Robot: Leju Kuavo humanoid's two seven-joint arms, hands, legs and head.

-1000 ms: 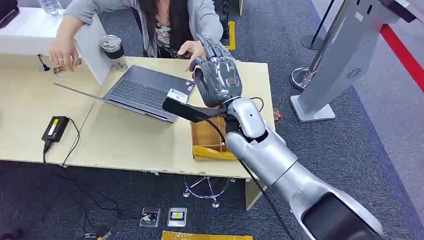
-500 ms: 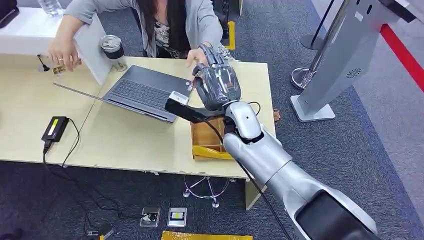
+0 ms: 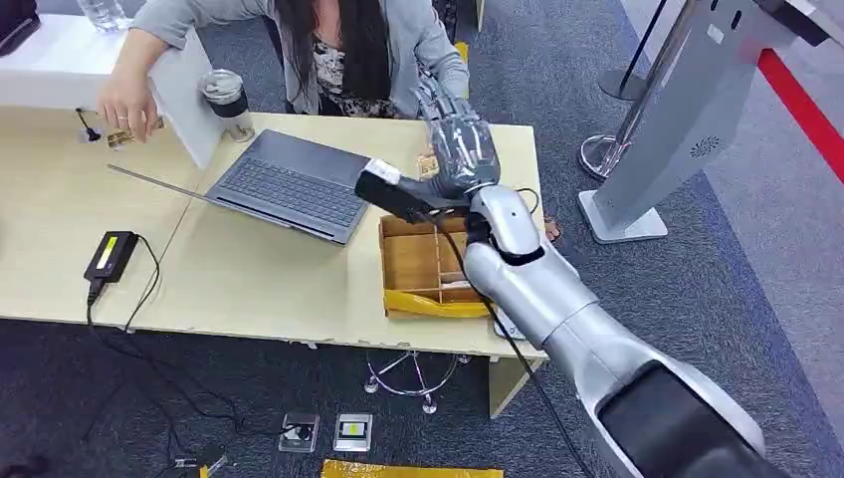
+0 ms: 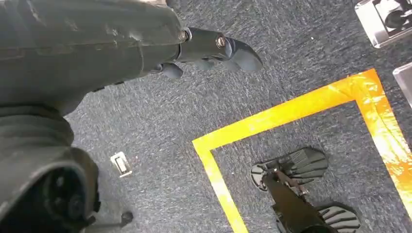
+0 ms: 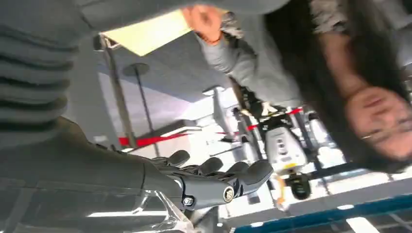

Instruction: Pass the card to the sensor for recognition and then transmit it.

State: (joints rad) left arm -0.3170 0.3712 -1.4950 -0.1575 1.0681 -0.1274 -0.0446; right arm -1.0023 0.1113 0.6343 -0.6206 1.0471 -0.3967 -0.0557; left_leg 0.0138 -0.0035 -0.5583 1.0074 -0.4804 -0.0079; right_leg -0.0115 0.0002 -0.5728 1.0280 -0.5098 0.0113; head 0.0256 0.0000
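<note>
My right hand is raised over the far right part of the table, its fingers stretched toward the seated person. In the right wrist view its fingers are extended and nothing lies in them. A small tan patterned shape shows beside my palm; I cannot make out whether it is a card. My left hand hangs over the carpet with its fingers loose, holding nothing.
A wooden divided tray sits below my right forearm. An open laptop, a lidded cup and a power adapter lie to the left. A grey kiosk stand rises at the right. Yellow floor tape marks the carpet.
My right hand has swung to the right and farther toward the table's back edge, uncovering the tray. The person's hand has drawn back from the laptop corner, out of sight behind my hand.
</note>
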